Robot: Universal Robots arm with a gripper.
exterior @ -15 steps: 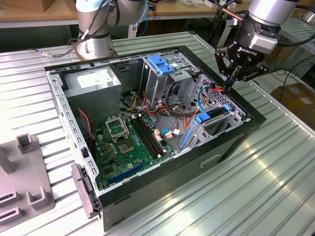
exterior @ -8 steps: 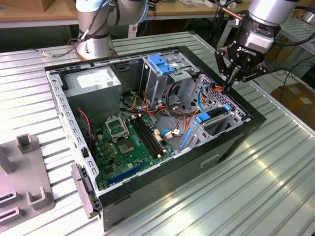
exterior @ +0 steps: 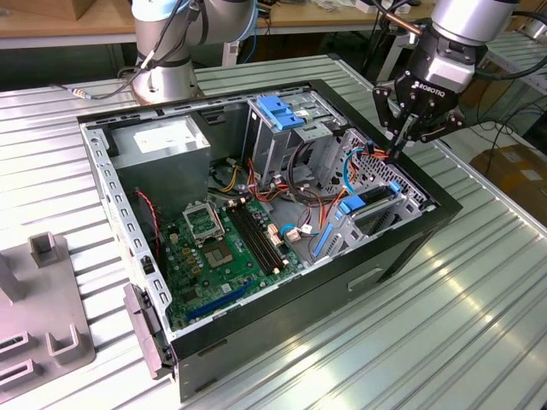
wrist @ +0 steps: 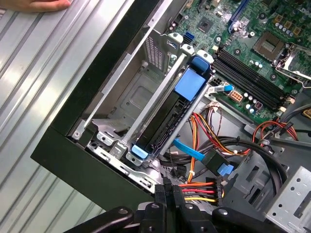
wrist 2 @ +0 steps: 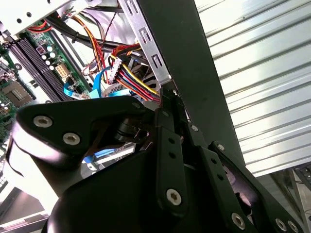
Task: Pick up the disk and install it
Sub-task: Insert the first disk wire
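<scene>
My gripper (exterior: 397, 147) is pinched tight. Its two black fingers are almost closed, most likely on something thin between them. It hangs tips down over the corner of the open computer case (exterior: 410, 248) on the exterior view's right.

In the first wrist view the gripper (wrist: 168, 188) sits right next to a bunch of red, yellow and black wires (wrist: 199, 191). I cannot tell if it touches them. In the second wrist view the gripper (wrist 2: 167, 99) has its own black body across much of the picture, so I can hardly see what is under it.

The disk (exterior: 374, 196) is not in the gripper. It lies in the metal cage (wrist: 146, 92) in that same corner, just below the tips and a little nearer. In the first wrist view the disk (wrist: 164, 120) shows a dark body with a blue tab at each end. Silver rails cross part of it, so I cannot tell if it is pushed all the way in.

To the exterior view's left of the cage is the green board (exterior: 226, 248). Beyond it, at the far side, are the grey box (exterior: 162, 145) and the light-blue block (exterior: 278, 111). The case stands on a ribbed metal table (exterior: 479, 325). In the first wrist view a person's hand (wrist: 39, 4) rests on that table, cut off by the edge.
</scene>
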